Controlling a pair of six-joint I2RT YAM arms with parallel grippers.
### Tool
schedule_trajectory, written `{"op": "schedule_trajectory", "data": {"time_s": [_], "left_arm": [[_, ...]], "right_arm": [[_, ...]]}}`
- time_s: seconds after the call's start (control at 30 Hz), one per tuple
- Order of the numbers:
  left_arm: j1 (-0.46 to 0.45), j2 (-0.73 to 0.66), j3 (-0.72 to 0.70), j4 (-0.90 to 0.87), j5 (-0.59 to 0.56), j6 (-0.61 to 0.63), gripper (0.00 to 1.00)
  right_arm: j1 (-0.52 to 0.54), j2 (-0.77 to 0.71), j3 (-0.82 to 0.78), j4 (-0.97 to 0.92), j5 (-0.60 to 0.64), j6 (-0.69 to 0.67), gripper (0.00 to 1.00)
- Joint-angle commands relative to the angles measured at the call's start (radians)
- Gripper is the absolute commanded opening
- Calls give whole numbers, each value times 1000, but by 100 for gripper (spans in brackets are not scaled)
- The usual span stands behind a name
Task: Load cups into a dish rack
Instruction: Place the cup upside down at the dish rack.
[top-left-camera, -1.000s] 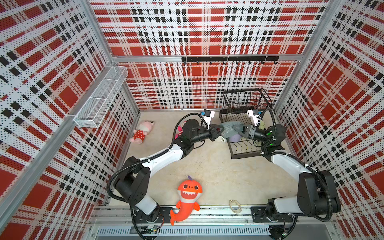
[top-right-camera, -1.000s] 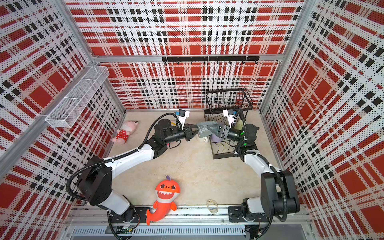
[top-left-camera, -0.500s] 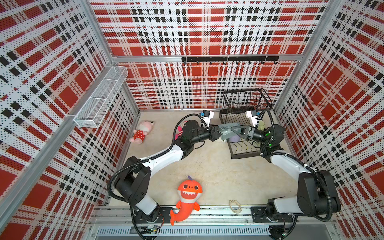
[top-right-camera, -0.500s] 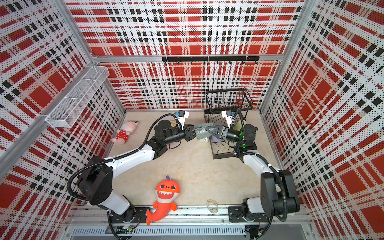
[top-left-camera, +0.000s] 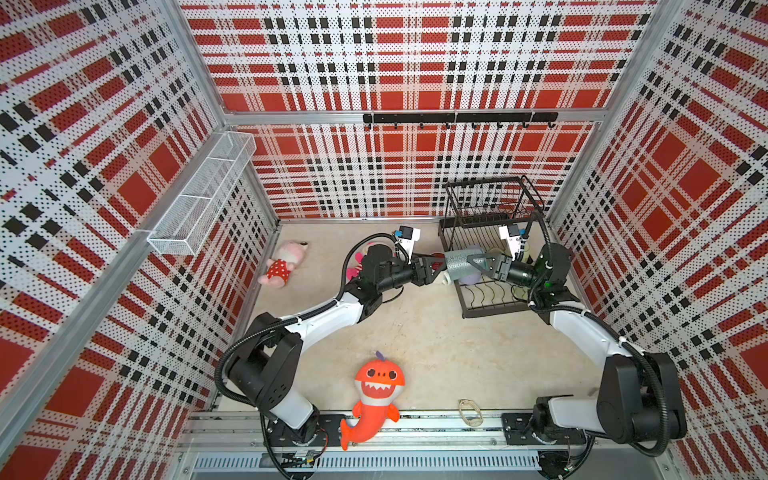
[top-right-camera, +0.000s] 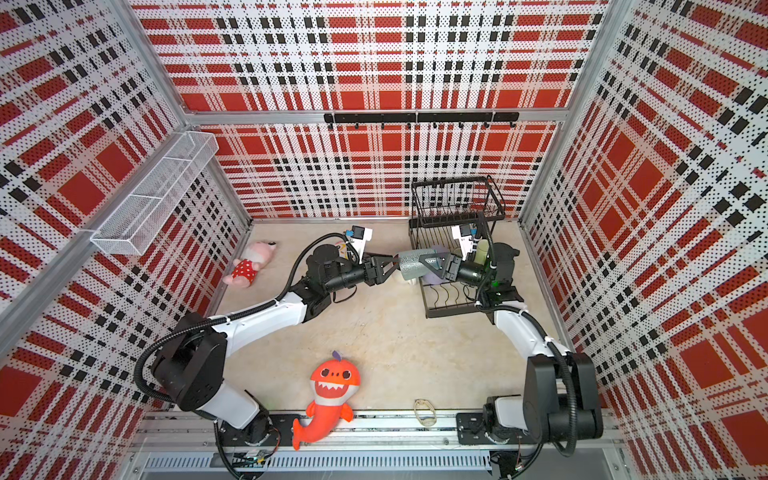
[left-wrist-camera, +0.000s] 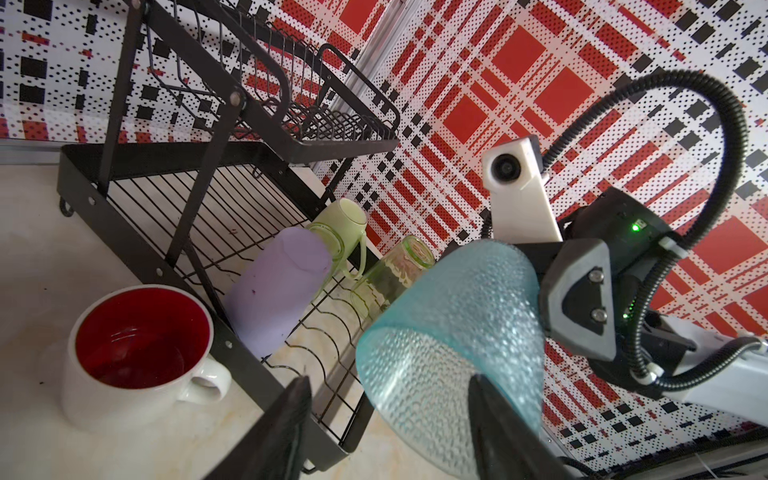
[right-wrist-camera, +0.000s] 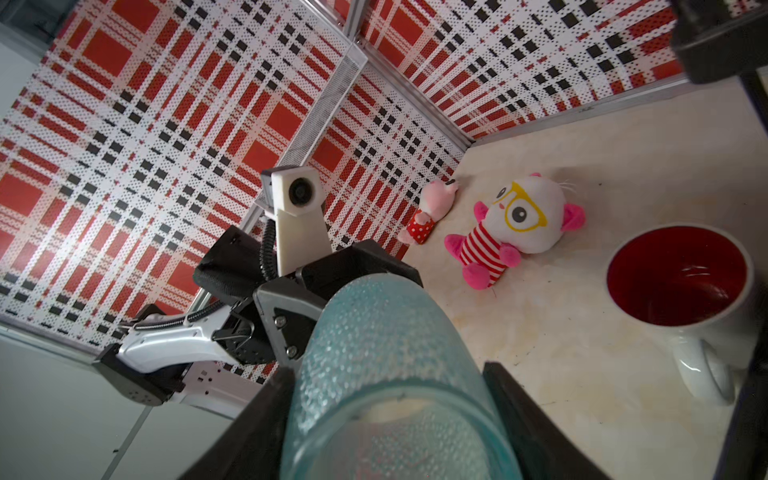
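- Above the left edge of the dish rack (top-left-camera: 490, 305) (top-right-camera: 453, 309) (left-wrist-camera: 124, 195), the teal cup (top-left-camera: 459, 262) (top-right-camera: 411, 266) (left-wrist-camera: 453, 332) (right-wrist-camera: 374, 324) hangs on its side in the air, between the two arms; its open mouth faces left and its base faces right
- right gripper (top-left-camera: 471, 266) (top-right-camera: 430, 266) (right-wrist-camera: 388, 370): clamped on the teal cup near its base, one finger against each side of the wall; it alone carries the cup
- left gripper (top-left-camera: 444, 264) (top-right-camera: 394, 264) (left-wrist-camera: 388, 378): jaws spread wide at the cup's rim; in the left wrist view one finger stands clear of the cup, while the other overlaps its edge, and I cannot tell whether that one touches
- dish rack: far right of the table (top-left-camera: 415, 332), close to the right wall; both arms reach across to it
- white mug (left-wrist-camera: 141, 353) (right-wrist-camera: 681, 282): red inside, upright on the table, just left of the rack's lower tier
- lavender cup (left-wrist-camera: 278, 291) (top-left-camera: 469, 279): tilted in the lower tier, near its left edge
- pale-green mug (left-wrist-camera: 340, 224) and green tumbler (left-wrist-camera: 390, 274): also in the lower tier, just beyond the lavender cup
- orange shark toy (top-left-camera: 378, 386) (top-right-camera: 332, 390): near edge of the table, between the arm bases
- pink toy (top-left-camera: 282, 266) (right-wrist-camera: 432, 208): far left of the table; toy with yellow glasses (right-wrist-camera: 515, 224): beside it, further right
- white mesh basket (top-left-camera: 203, 199) (top-right-camera: 153, 199): fixed to the left wall
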Motion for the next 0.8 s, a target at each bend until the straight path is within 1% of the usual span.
{"op": "schedule_trajectory", "data": {"time_s": [0.0,0.03,0.07,0.3,0.5,0.6,0.77], "left_arm": [[8,-29,-12,6,-17,25,64],[9,-29,-13,0,-23,31,64],[10,-29,-14,-8,-32,38,64],[3,-25,-14,-36,-45,58,63],[2,-24,-7,-63,-67,69,63],[3,-26,1,-80,-81,82,63],[3,-25,18,-122,-131,109,63]], "right_arm": [[-13,-48,68,-316,88,-253,67],[-18,-52,78,-366,106,-312,67],[-24,-53,86,-406,123,-342,67],[-43,-61,135,-613,268,-493,66],[-45,-53,208,-817,516,-606,64],[-44,-53,223,-862,615,-635,64],[-32,-49,210,-866,725,-658,63]]}}
